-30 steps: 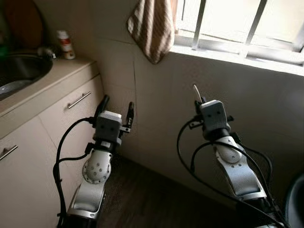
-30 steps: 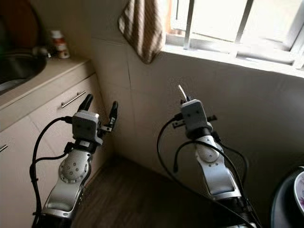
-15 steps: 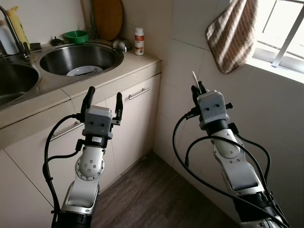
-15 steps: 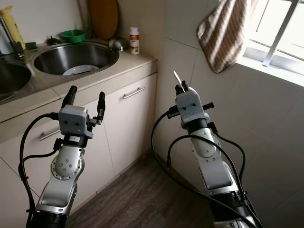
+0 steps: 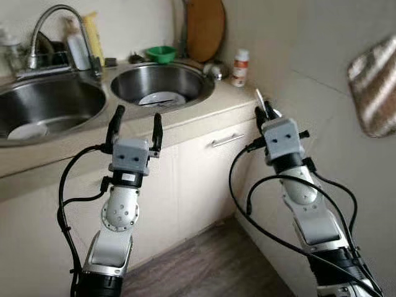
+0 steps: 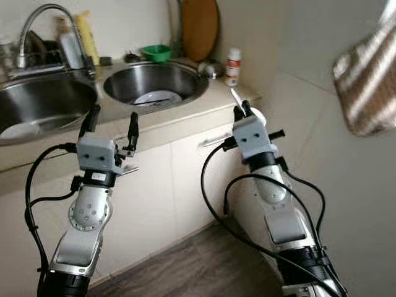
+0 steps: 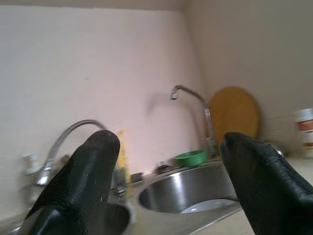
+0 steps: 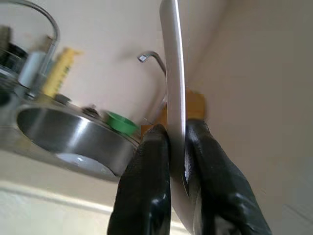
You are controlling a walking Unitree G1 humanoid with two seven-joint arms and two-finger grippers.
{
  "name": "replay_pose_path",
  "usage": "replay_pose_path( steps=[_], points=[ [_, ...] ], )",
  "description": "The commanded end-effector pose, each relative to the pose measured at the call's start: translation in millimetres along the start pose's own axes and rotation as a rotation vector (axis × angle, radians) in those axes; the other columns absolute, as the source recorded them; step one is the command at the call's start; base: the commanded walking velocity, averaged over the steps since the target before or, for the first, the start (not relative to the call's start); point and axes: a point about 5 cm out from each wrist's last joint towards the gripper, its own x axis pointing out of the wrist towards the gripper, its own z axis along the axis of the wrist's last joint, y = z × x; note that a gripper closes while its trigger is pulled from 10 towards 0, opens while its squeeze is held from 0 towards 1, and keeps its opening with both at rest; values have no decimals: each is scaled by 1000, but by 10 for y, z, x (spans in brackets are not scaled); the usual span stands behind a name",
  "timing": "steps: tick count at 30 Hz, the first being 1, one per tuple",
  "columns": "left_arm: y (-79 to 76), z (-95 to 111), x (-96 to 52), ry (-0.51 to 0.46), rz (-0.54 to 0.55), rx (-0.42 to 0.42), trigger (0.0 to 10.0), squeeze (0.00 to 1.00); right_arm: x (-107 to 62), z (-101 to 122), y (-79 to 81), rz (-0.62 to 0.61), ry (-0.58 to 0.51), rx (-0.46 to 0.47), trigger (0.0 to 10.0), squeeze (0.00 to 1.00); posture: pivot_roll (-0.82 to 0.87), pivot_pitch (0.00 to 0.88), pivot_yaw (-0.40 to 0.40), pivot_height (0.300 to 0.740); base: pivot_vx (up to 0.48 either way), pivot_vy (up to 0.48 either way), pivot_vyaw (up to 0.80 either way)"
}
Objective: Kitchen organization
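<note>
Swung leftward since a second ago: window gone, worktop (image 5: 204, 114) with both sink bowls now ahead, striped cloth (image 5: 373, 86) at the right edge. Right gripper (image 5: 262, 111) clamped on a thin metal utensil (image 8: 173, 88), raised near the worktop's front right corner. Left gripper (image 5: 135, 121) spread, holding nothing. Risk: blade clipping the worktop edge, twisting loose from so narrow a pinch.

Plate (image 5: 161, 98) in right sink (image 5: 198, 93), bottle (image 5: 239, 68) right, bowl (image 5: 160, 54) behind.

Striped towel (image 5: 374, 85); wood-look floor (image 5: 204, 266)
</note>
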Motion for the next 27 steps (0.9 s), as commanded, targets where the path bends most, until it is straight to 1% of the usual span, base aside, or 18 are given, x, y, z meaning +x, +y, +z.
replay_pose_path(
  steps=[1, 12, 16, 19, 23, 25, 26, 27],
  points=[
    [33, 32, 18, -18, 12, 9, 10000, 0, 46, 81, 43, 15, -42, -3, 0, 0, 39, 0, -52, 740, 334, 0, 800],
    [40, 38, 21, -23, 15, 19, 10000, 0, 83, 83, 39, 5, -54, -1, 0, 0, 45, 0, -57, 740, 332, 0, 800],
    [39, 39, 21, -23, 13, 18, 10000, 0, 98, 81, 25, -16, -52, 26, 0, 0, 45, 0, -56, 740, 329, 0, 800],
    [39, 40, 23, -24, 12, 18, 10000, 0, 110, 58, 9, -23, -38, 16, 0, 0, 45, 0, -55, 740, 329, 0, 800],
    [35, 48, 28, -31, 11, 11, 10000, 0, 124, 12, -20, -51, -3, 39, 0, 0, 47, 0, -55, 740, 306, 0, 702],
    [19, 67, 27, -45, 2, 2, 10000, 0, 149, -40, -52, -77, 35, 65, 0, 0, 49, 0, -56, 740, 0, 0, 0],
    [12, 69, 24, -46, -1, 1, 10000, 0, 176, -94, -77, -91, 73, 79, 0, 0, 49, 0, -56, 740, 0, 0, 0],
    [9, 67, 22, -44, -3, 1, 10000, 0, 195, -131, -89, -95, 98, 89, 745, 0, 49, 0, -56, 740, 0, 0, 0]
  ],
)
